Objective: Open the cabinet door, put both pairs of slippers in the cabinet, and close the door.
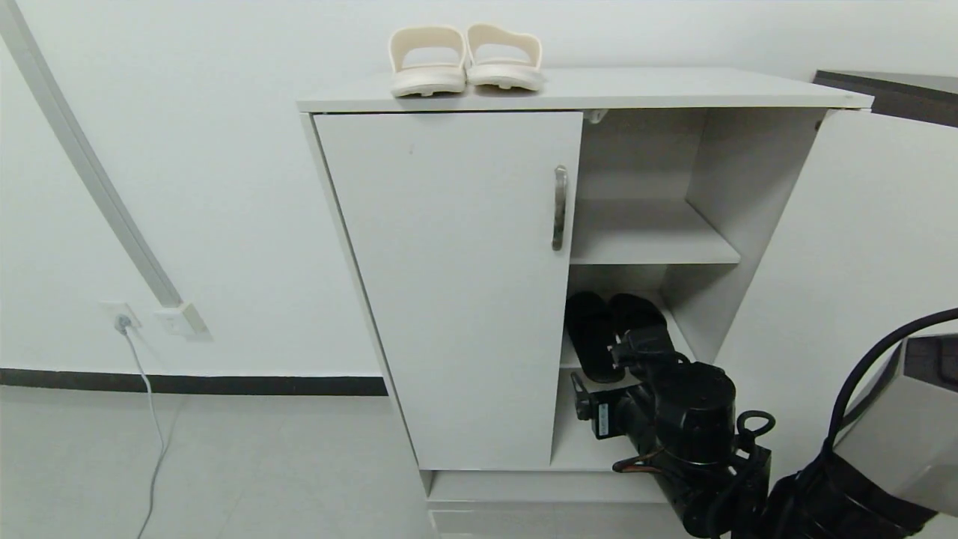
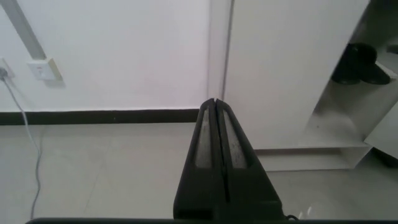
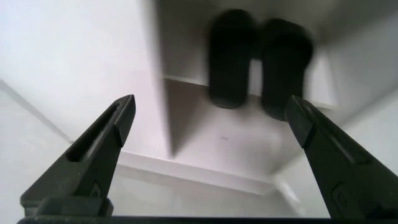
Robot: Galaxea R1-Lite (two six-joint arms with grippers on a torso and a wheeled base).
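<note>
A white cabinet (image 1: pixel 584 90) stands against the wall. Its left door (image 1: pixel 449 284) is closed and its right door (image 1: pixel 861 262) is swung wide open. One beige pair of slippers (image 1: pixel 465 61) rests on the cabinet top. A black pair of slippers (image 1: pixel 608 329) (image 3: pixel 233 59) (image 2: pixel 360 65) lies on the lower inner shelf (image 1: pixel 576 359), toes hanging over its front edge. Just in front of the black pair, my right gripper (image 1: pixel 635 346) (image 3: pixel 210 104) is open and holds nothing. My left gripper (image 2: pixel 215 102) is shut and empty, low over the floor, left of the cabinet.
The upper inner shelf (image 1: pixel 651 239) is bare. A metal handle (image 1: pixel 559 207) runs down the closed door's edge. A wall socket with a cable (image 1: pixel 120 322) and a slanted conduit (image 1: pixel 90 172) are to the left. Dark furniture (image 1: pixel 891 86) stands behind the open door.
</note>
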